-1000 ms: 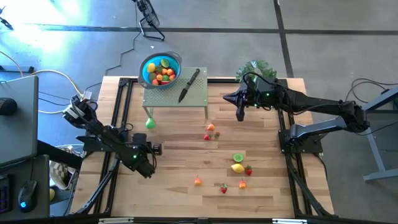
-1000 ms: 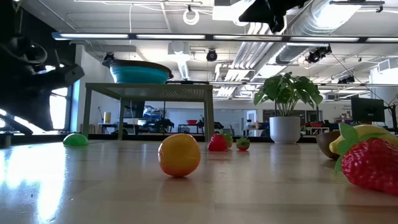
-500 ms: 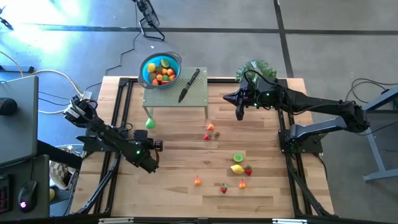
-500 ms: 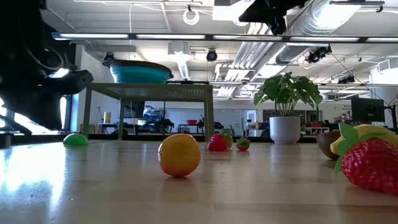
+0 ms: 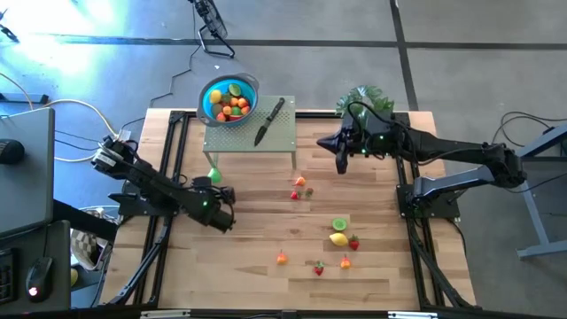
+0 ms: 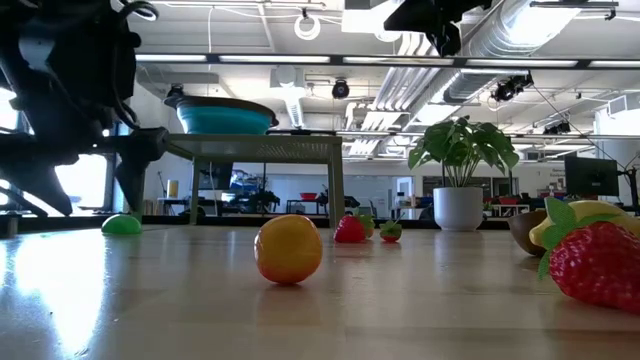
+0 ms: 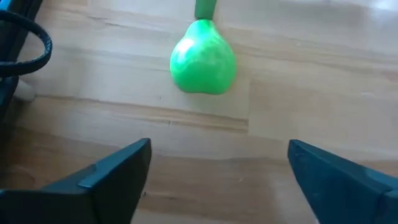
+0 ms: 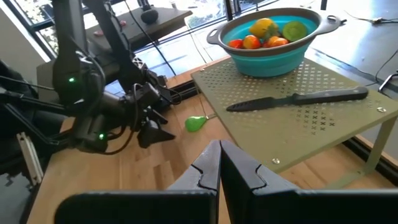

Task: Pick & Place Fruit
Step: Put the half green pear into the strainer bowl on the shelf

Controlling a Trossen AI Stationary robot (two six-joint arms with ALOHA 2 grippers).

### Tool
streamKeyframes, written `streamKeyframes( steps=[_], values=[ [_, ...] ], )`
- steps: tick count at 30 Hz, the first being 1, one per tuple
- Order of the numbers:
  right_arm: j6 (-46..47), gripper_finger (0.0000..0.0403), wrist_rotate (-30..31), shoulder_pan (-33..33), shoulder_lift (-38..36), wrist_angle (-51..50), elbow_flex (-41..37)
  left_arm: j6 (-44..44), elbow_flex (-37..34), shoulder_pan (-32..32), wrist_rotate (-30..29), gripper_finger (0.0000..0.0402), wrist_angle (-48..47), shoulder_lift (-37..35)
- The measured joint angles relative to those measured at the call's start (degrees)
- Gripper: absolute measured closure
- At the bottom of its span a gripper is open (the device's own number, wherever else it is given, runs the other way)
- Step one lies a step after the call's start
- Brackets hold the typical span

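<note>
- Fruit: I see a green pear (image 7: pixel 203 58) lying on the wooden table (image 5: pixel 257 266) just ahead of my left gripper (image 7: pixel 214 171), centred between its two fingers but apart from them.
- My left gripper's fingers stand wide apart, holding nothing, low over the table.
- More fruit fills the blue bowl (image 5: pixel 229 98) on the perforated stand (image 5: pixel 283 133), well beyond the pear from my left gripper; a black-handled knife (image 5: pixel 269 120) lies beside the bowl.
- Loose pieces lie farther out on the table between both arms: a lime half (image 5: pixel 339 225), a lemon (image 5: pixel 337 239), a strawberry (image 5: pixel 353 243), an orange (image 6: pixel 288 249).
- My right gripper (image 8: pixel 219 165) hangs above the table near the stand's corner, fingers pressed together, empty.
- A potted plant (image 6: pixel 459 172) stands just behind my right gripper.
</note>
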Motion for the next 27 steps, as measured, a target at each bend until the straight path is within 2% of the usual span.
streamKeyframes(
  steps=[4,9,16,21,27],
  values=[
    [0.0,0.0401,0.1,0.6,0.0,0.0,0.0,0.8,0.0,0.8,-1.5,0.0005,0.1,0.0],
    [0.0,0.0401,0.1,0.6,0.0,0.0,0.0,3.6,-0.5,1.9,-5.1,0.0015,0.9,0.0],
    [0.0,0.0401,0.3,0.6,0.0,0.0,0.0,10.0,-5.4,6.6,0.5,0.0022,5.4,0.0],
    [0.0,0.0401,0.3,0.6,0.0,0.0,0.0,15.3,-8.3,9.8,-0.2,0.0022,12.7,-0.2],
    [0.0,0.0401,1.8,0.6,0.0,0.0,0.0,17.9,-8.8,11.6,-3.4,0.0022,14.1,0.0]
  ],
)
